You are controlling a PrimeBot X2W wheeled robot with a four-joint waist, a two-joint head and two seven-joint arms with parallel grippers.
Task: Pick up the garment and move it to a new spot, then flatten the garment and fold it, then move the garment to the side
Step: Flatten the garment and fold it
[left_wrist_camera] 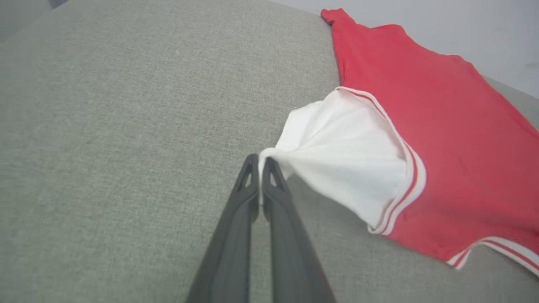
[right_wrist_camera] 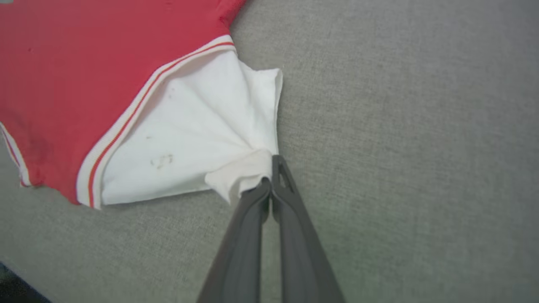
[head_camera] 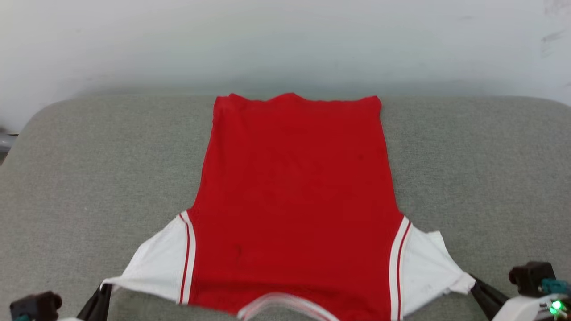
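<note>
Shirt [head_camera: 294, 200]: red with white sleeves. It lies spread out in the middle of the head view, on the gray bench [head_camera: 89, 178].
Hem [head_camera: 296, 100]: at the top of the shirt, near the far edge of the bench.
Collar [head_camera: 285, 307]: red and white stripes, at the bottom edge of the head view.
Left sleeve [head_camera: 158, 263]: white, at the lower left. It is pulled out to a point, and its tip is lifted a little off the bench.
Right sleeve [head_camera: 426, 263]: white, at the lower right, also pulled out to a point. It has a few small gray marks [right_wrist_camera: 160, 160] on it.
Left tool [left_wrist_camera: 260, 162]: its two dark fingers are pressed close together. They pinch the tip of the left sleeve. In the head view it sits in the lower left corner.
Right tool [right_wrist_camera: 271, 176]: its fingers are squeezed tight too, with the tip of the right sleeve bunched between them. In the head view it sits in the lower right corner.
Green light [head_camera: 555, 306]: it glows on the right arm, at the lower right edge of the head view.
Wall [head_camera: 285, 40]: pale, across the top of the head view, behind the bench.
</note>
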